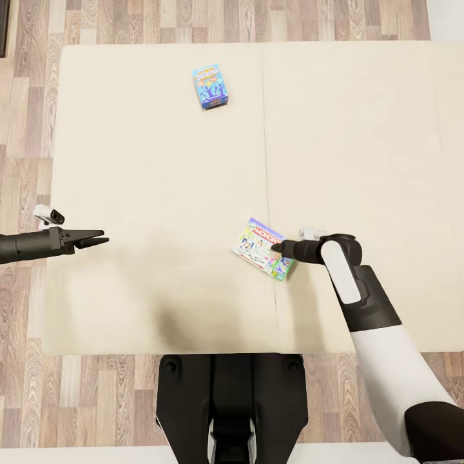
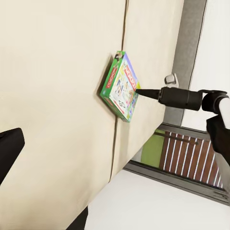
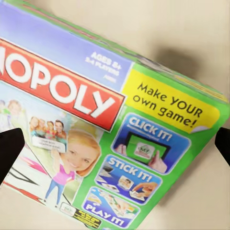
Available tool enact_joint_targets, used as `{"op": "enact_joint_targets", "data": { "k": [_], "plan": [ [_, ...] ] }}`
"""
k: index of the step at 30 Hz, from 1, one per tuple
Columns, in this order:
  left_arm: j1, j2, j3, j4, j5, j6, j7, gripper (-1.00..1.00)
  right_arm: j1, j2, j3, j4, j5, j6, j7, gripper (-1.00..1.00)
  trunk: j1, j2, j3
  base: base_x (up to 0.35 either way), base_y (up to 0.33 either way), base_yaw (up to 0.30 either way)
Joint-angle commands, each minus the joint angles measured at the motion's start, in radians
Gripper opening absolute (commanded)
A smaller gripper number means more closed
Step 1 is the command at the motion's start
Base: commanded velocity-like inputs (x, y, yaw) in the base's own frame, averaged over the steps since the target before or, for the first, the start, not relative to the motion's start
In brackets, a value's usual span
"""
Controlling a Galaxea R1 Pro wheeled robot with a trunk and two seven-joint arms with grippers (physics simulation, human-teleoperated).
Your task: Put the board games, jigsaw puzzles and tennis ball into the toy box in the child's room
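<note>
Two board games lie on the cream bed [image 1: 148,167]. The small teal-blue box [image 1: 209,86] sits near the far edge. The colourful Monopoly box with green sides [image 1: 261,256] [image 2: 120,88] [image 3: 96,120] lies by the mattress seam on the near side. My right gripper [image 1: 278,247] [image 2: 143,91] [image 3: 115,146] hovers right over this box's right part, open, its dark fingertips [image 3: 9,151] spread to either side of the lid with nothing gripped. My left gripper [image 1: 98,239] hangs open over the bed's left part, far from both boxes.
Wood-plank floor [image 1: 26,129] surrounds the bed on the left and far sides. My dark base [image 1: 229,399] stands against the bed's near edge. The left wrist view shows the bed's dark grey frame [image 2: 191,43] and a white wall behind it.
</note>
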Motion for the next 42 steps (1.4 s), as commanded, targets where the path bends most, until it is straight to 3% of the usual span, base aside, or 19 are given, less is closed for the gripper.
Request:
{"op": "enact_joint_targets", "data": {
  "k": [1, 42],
  "plan": [
    [0.0, 0.0, -0.001, 0.0, 0.0, 0.011, -0.004, 1.0, -0.003, 0.002, 0.002, 0.002, -0.009, 0.002, -0.01, 1.0, 0.001, -0.002, -0.001, 0.0, 0.0, 0.0],
    [0.0, -0.002, -0.001, 0.0, 0.0, 0.01, -0.004, 1.0, -0.094, 0.003, 0.001, 0.008, -0.009, 0.002, -0.01, 1.0, 0.001, -0.002, -0.001, 0.0, 0.0, 0.0]
  ]
}}
